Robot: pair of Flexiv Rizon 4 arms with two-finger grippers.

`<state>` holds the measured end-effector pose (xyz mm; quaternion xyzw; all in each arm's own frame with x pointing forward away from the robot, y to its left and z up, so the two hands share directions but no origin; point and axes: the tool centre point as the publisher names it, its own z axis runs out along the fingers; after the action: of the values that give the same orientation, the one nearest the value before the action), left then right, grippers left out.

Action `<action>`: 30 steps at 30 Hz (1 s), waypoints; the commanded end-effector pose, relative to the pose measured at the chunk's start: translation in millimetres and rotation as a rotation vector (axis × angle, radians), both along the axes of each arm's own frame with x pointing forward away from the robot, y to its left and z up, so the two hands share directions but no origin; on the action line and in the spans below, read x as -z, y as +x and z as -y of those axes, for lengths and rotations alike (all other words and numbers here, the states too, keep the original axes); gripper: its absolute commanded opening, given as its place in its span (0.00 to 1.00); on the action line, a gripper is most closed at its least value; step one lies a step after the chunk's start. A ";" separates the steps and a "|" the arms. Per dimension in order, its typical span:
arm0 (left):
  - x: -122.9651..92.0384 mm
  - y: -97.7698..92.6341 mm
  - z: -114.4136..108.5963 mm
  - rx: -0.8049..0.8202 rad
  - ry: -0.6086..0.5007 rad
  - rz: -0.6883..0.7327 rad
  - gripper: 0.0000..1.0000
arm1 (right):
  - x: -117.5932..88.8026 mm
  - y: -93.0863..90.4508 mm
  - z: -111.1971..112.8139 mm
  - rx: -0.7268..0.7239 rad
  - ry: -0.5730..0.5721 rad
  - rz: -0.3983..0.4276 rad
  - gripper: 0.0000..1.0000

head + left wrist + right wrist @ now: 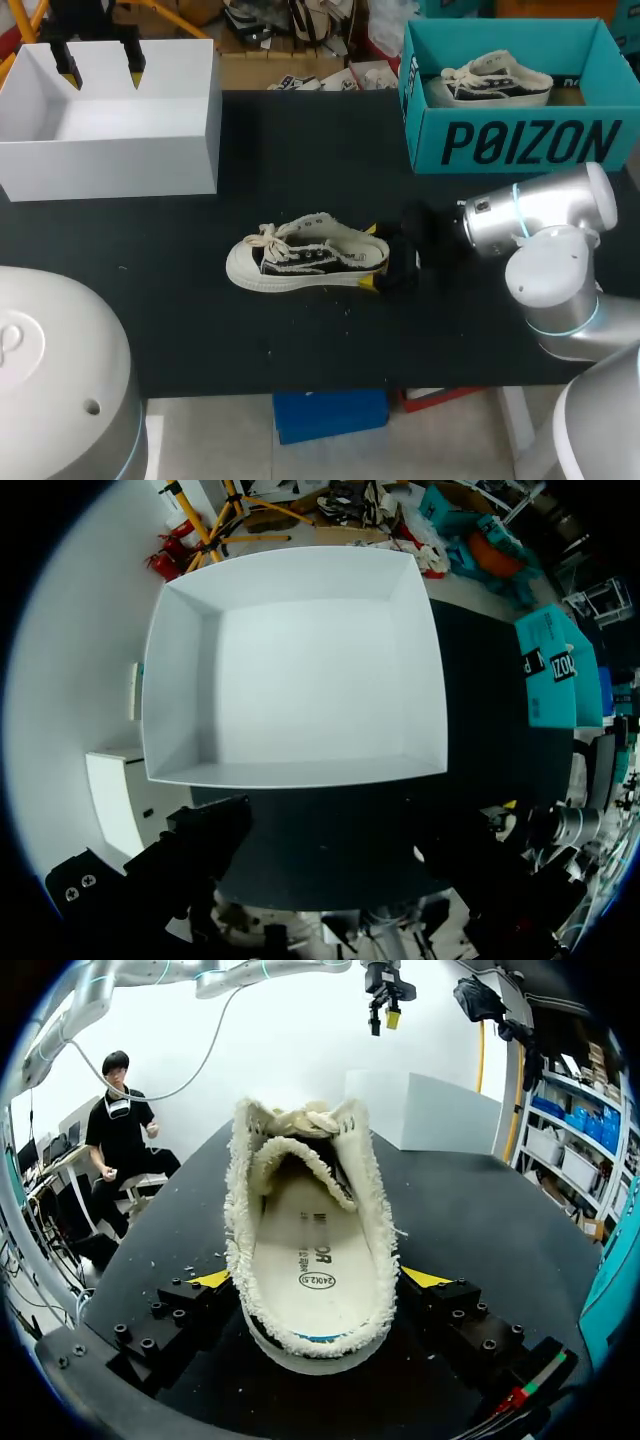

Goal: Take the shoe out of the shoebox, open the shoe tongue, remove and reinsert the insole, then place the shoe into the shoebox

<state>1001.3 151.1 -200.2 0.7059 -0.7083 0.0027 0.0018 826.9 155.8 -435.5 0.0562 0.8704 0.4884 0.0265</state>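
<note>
My right tool (370, 257) pinches the heel of the sneaker (300, 258) lying on the counter (200, 330), my left tool (100, 68) hangs open and empty over the white shoebox (110, 165), and I fear the sneaker could twist loose from that small grip.

Your right arm (545, 235), at 3 o'clock in the head view: rounded silver-white housings with thin cyan rings at the joints. Your left arm (50, 370), at 8 o'clock: a pale grey dome with an embossed mark and one small hole. Right gripper (320, 1278): black finger blocks studded with dark screws, wedge-shaped yellow tips, and a red-and-green connector beside one block. Left gripper (100, 68): black fingers with yellow tips.
</note>
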 end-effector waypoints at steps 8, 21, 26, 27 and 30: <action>-0.3 -0.5 0.6 -0.002 0.003 -0.001 1.00 | 5.4 3.9 -4.2 -0.021 0.019 -0.003 1.00; -0.3 -0.5 0.6 -0.002 0.003 -0.001 1.00 | 4.8 5.1 -10.9 -0.071 0.032 -0.012 0.00; -0.3 -0.5 0.6 -0.002 0.003 -0.001 1.00 | 4.8 5.1 -10.9 -0.071 0.032 -0.012 0.00; -0.3 -0.5 0.6 -0.002 0.003 -0.001 1.00 | 4.8 5.1 -10.9 -0.071 0.032 -0.012 0.00; -4.2 -11.0 7.6 -0.011 0.028 -0.018 1.00 | 4.8 5.1 -10.9 -0.071 0.032 -0.012 0.00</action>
<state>995.2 151.0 -201.3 0.7075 -0.7067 -0.0071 0.0053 830.6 164.6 -438.5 0.0280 0.8637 0.5032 0.0027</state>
